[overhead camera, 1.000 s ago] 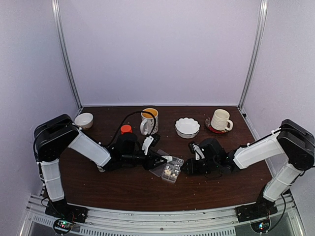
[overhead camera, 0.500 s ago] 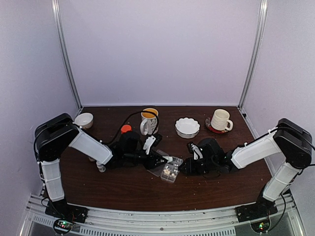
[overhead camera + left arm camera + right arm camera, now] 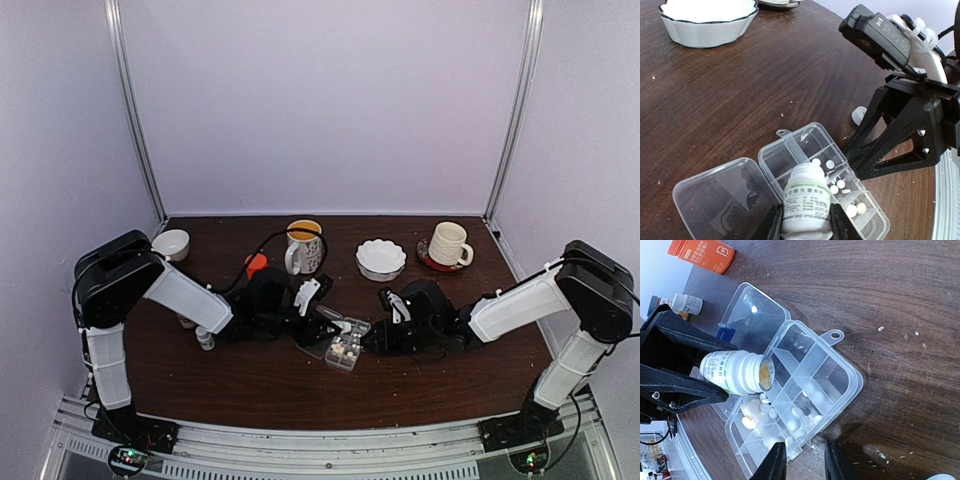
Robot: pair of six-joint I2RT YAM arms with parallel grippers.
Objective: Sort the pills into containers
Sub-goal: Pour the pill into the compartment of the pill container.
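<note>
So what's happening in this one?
The left gripper is shut on a small white bottle, its open mouth tipped over the open clear box. White pills already lie in several compartments. The right gripper sits open at the box's edge; whether it touches is unclear.

On the dark wooden table (image 3: 250,385) a small white bowl (image 3: 171,244) sits at ten o'clock, a yellow-lined mug (image 3: 303,247) at twelve, a scalloped bowl (image 3: 381,259) at one, a cream mug (image 3: 448,243) at two, a small white bottle (image 3: 205,340) at nine, and a labelled white bottle (image 3: 806,200) tilts open-mouthed near the centre.
</note>
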